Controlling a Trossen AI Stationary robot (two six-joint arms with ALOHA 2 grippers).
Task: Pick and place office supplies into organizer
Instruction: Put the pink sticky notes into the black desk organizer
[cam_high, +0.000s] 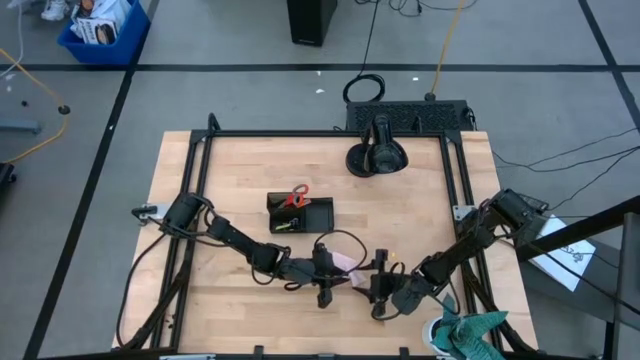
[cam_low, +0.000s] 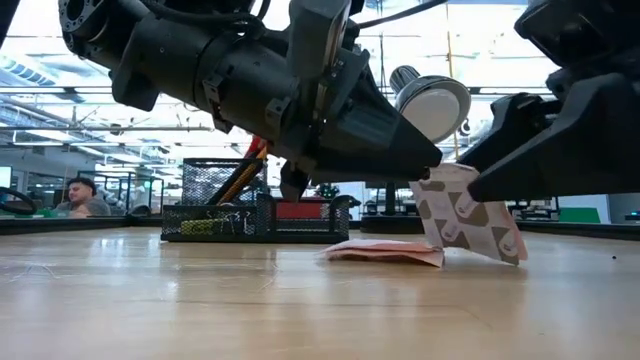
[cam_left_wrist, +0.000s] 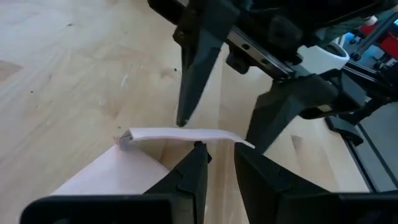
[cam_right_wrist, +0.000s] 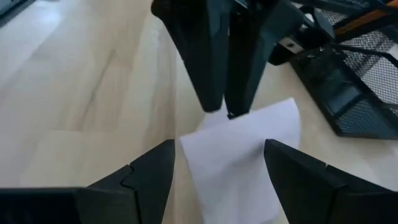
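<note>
Organizer (cam_high: 301, 214) sits mid-table, beyond and slightly left of both grippers, scissors (cam_high: 296, 197) and pencils already in it, bare wood between. We've got the pink sticky-note pad (cam_high: 347, 263) a little in front of mid-table, between the two arms. Left gripper (cam_high: 323, 290) is part open at a pad sheet's raised edge; the rest lies flat. Right gripper (cam_high: 378, 297) faces it just beside, fingers spread wide around the lifted sheet (cam_right_wrist: 242, 149), not gripping. Left arm is nearer the organizer. Risk, we'd guess: only one sheet peels up.
</note>
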